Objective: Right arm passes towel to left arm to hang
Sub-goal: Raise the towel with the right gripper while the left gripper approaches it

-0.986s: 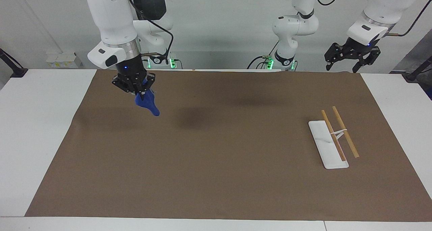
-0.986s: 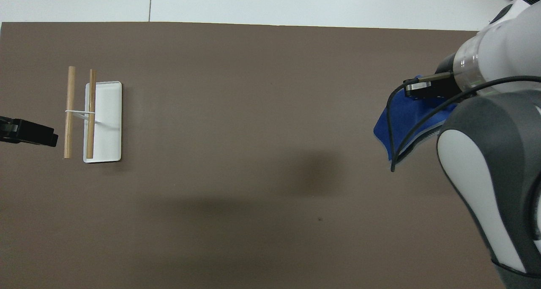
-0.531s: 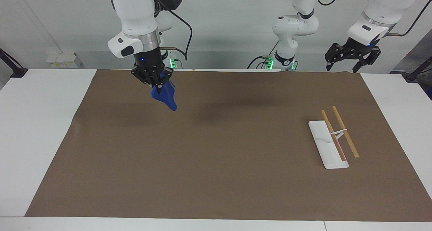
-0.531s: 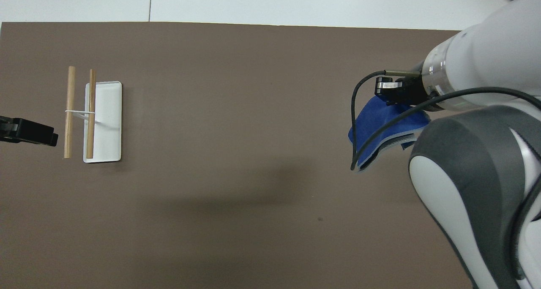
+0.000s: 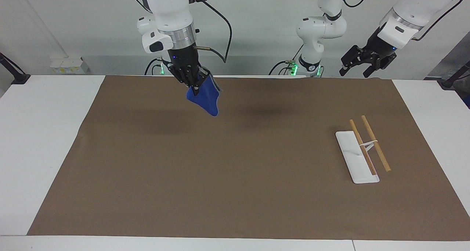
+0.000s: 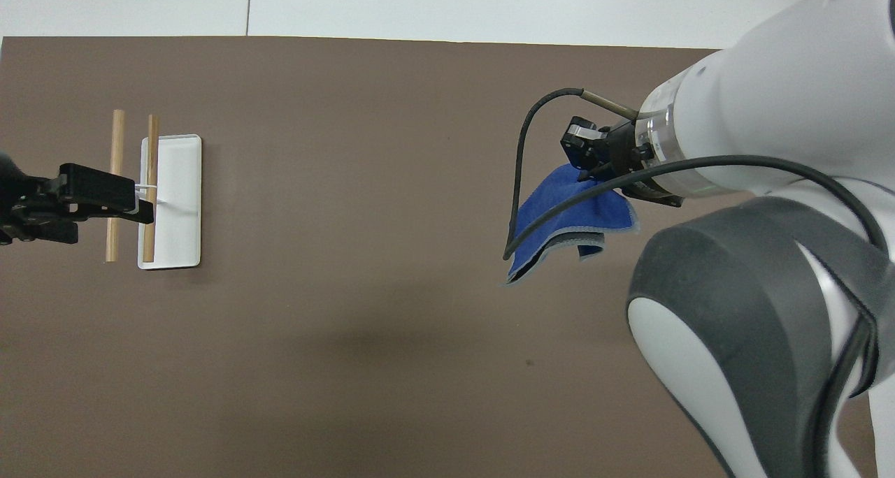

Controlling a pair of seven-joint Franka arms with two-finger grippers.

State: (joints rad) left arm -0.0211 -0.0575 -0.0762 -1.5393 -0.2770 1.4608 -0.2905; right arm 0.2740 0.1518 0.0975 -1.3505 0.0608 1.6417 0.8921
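Since a second ago, the right gripper (image 5: 195, 90) has risen and carried the towel (image 5: 205, 99) from the right arm's end of the table toward the middle, and the left gripper (image 5: 358, 68) has turned and started inward from its end.

Two white robot arms work above a table (image 5: 44, 133) covered by one large brown mat (image 5: 235, 177). The right arm (image 5: 169, 12) reaches down from high up, and its gripper is pinched closed on one corner of the towel. One towel is in view: a small bright-blue cloth with grey edging, hanging folded and slack in the air over the part of the mat near the robots, clear of the surface. From overhead its lower layers droop below the gripper, with a black cable (image 6: 521, 177) looping in front of it.

The left arm (image 5: 407, 12) holds its gripper up in the air over the mat's edge at its own end, fingers spread wide and holding nothing. From overhead it covers part of the rack.

One container lies on the mat toward the left arm's end: a shallow white tray (image 5: 352, 159), long and narrow. It forms the base of a small rack. Two wooden rods (image 5: 374, 142) run side by side lengthwise above it, joined across their middles by a thin white crosspiece; one rod sits over the tray's edge, the other just outside it. Nothing lies in the tray itself or hangs on the rods.
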